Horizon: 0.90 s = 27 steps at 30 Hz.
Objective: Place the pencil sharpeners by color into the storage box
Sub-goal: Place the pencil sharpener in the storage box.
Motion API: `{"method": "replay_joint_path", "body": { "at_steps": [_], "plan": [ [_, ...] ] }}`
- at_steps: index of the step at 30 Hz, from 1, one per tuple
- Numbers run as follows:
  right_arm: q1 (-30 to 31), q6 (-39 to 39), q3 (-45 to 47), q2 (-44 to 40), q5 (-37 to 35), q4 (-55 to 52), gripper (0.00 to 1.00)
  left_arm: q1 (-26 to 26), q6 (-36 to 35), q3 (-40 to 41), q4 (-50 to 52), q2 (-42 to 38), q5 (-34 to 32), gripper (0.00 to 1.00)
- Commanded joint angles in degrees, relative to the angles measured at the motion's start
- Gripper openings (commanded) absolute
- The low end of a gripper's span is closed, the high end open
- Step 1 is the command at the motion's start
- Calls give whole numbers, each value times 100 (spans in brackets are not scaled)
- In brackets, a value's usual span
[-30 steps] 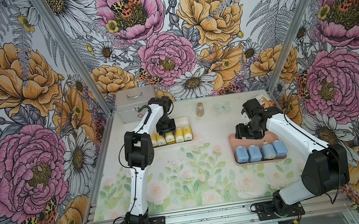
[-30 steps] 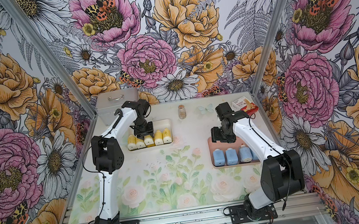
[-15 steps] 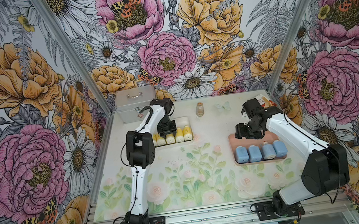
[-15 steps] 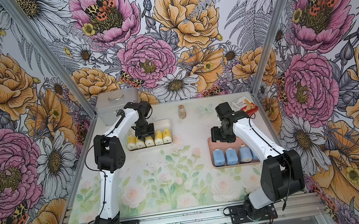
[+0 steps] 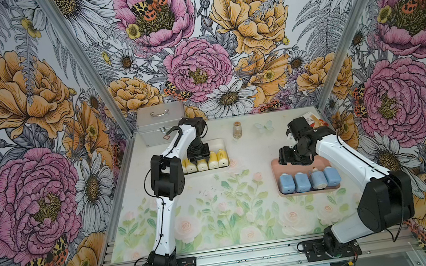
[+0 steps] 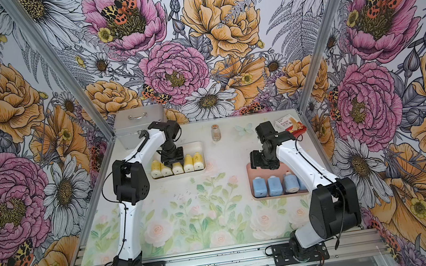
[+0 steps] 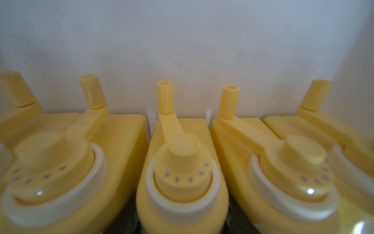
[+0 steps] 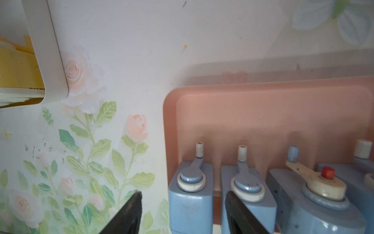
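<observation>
1. Spanning the cell floor: the floral tabletop [image 5: 214, 195].
2. Silver case [image 5: 161, 121], lid down, in the far left corner.
3. Pink tray [image 5: 277, 170] on the right side. White tray [image 5: 222, 141] left of centre, further back.
4. Right tool [image 5: 282, 158] hovers over the pink tray's far edge. Its fingers [image 8: 129, 212] are apart with nothing between them.
5. Left tool [image 5: 198, 158] is low over the row in the white tray. The wrist view shows its fingers on either side of the middle sharpener [image 7: 182, 162], but can't tell if it pinches it.
6. Blue sharpeners [image 5: 302, 182]: four, side by side along the pink tray's near edge, crank handles up.
7. Yellow sharpeners [image 6: 188, 164]: five, side by side along the white tray's near edge.
8. Printed carton [image 6: 287, 125] in the far right corner, partly behind the right arm [image 6: 293, 156].
9. Brownish vial [image 5: 237, 130], upright near the far edge, just beyond the white tray.
</observation>
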<state>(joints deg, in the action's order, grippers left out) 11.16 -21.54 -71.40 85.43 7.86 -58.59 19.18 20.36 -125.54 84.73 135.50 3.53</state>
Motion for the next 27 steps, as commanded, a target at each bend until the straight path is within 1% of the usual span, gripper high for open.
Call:
{"method": "replay_joint_path", "body": {
  "at_steps": [1, 15, 24, 27],
  "plan": [
    [-4, -14, -9, 79, 57, 132, 67, 71, -147, -119, -53, 190, -8, 46],
    [0, -22, -5, 70, 71, 146, 67, 80, -120, -173, -53, 172, -6, 52],
    [3, -20, 16, 27, 67, 144, 67, 76, -83, -190, -53, 77, -12, 58],
    [6, -19, 17, 27, 68, 143, 67, 79, -79, -197, -53, 50, -22, 59]
  ]
}}
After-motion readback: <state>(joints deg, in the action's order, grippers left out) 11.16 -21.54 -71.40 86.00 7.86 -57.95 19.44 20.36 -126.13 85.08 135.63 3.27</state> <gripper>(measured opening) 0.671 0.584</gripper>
